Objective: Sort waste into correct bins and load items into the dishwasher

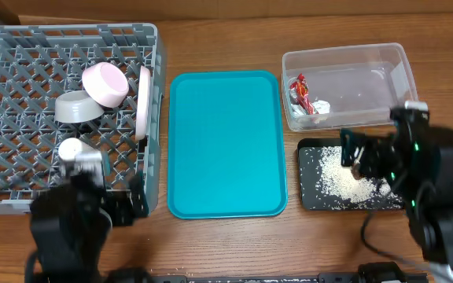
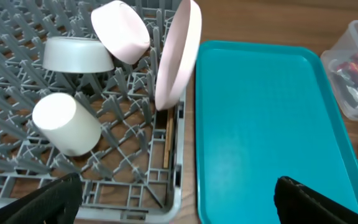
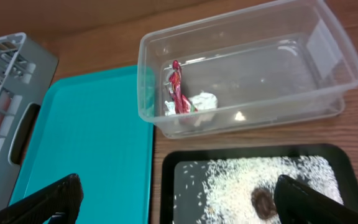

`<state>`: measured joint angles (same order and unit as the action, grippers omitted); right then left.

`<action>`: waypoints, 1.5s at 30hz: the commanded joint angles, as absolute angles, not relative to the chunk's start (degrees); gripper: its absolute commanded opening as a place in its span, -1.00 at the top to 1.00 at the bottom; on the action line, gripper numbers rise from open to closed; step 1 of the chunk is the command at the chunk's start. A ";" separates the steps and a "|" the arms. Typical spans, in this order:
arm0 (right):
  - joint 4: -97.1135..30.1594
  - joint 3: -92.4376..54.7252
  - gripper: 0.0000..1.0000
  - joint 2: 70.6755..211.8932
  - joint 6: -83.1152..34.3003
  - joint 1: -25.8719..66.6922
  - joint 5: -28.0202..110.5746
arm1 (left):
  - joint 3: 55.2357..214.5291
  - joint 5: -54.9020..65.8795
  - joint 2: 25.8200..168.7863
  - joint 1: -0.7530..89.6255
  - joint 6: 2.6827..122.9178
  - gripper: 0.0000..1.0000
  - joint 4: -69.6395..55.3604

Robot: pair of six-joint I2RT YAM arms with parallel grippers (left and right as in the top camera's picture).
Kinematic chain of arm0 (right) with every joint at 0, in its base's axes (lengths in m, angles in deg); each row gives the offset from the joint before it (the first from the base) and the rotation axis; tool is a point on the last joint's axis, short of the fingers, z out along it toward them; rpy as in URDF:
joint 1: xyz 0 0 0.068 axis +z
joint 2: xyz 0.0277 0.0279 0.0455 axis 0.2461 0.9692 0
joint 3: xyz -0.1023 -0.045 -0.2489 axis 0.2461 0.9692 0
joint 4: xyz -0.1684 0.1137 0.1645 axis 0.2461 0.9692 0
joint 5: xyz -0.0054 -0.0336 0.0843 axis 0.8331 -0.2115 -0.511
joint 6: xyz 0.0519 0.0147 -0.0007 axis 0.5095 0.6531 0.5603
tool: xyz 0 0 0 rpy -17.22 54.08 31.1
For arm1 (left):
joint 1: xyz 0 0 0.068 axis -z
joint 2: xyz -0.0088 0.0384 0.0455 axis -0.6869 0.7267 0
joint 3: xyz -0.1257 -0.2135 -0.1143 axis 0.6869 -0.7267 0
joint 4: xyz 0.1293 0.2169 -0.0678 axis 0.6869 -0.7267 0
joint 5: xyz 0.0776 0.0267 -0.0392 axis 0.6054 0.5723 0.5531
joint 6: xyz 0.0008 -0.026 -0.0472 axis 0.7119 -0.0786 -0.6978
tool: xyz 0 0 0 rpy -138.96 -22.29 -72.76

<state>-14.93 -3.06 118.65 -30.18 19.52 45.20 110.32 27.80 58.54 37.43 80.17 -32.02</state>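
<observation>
The grey dishwasher rack [image 1: 69, 33] at the left holds the white plate [image 1: 143, 102] on edge, the pink dish [image 1: 104, 82], the grey bowl [image 1: 77, 108] and the white cup [image 1: 75, 149]. Chopsticks [image 2: 167, 140] lie on the rack's floor under the plate. The clear tub [image 1: 344, 82] holds the red wrapper [image 1: 299, 90] and the tissue [image 1: 319, 108]. The black tray [image 1: 309, 177] carries rice [image 1: 340, 177] and a brown lump [image 3: 264, 202]. My left gripper [image 2: 176, 199] hangs open over the rack's near right corner. My right gripper [image 3: 176, 199] is open and empty above the black tray.
A bare teal serving tray [image 1: 226, 141] lies between the rack and the two bins. Both arms' dark bodies fill the near corners of the table. Wooden tabletop shows around everything.
</observation>
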 commanded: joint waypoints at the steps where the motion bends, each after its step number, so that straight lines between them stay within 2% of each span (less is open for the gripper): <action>1: -13.23 -1.75 -0.99 116.49 -29.74 19.37 46.49 | 107.63 27.98 53.73 37.80 81.72 -0.98 -33.27; 7: -9.29 -1.75 -1.00 116.53 -29.74 19.37 46.49 | 107.60 27.96 52.22 37.80 81.72 -0.99 -42.27; 24: -9.45 -1.12 -1.00 118.54 -30.18 19.28 48.15 | 107.58 27.98 52.22 37.80 81.72 -0.99 -42.10; 30: -24.18 5.94 -0.99 108.18 -33.41 19.26 48.17 | 107.58 27.98 52.22 37.80 81.72 -1.00 -42.10; 38: -54.36 31.84 -1.00 85.69 -34.31 19.26 48.19 | 107.58 27.98 52.22 37.80 81.72 -1.00 -42.10; 45: -69.66 50.35 -1.00 70.54 -34.31 18.98 47.52 | 107.58 27.98 52.22 37.80 81.72 -1.00 -42.10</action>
<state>-67.06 47.10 73.84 -33.89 19.48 47.26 107.74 27.80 52.66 37.43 80.21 -42.19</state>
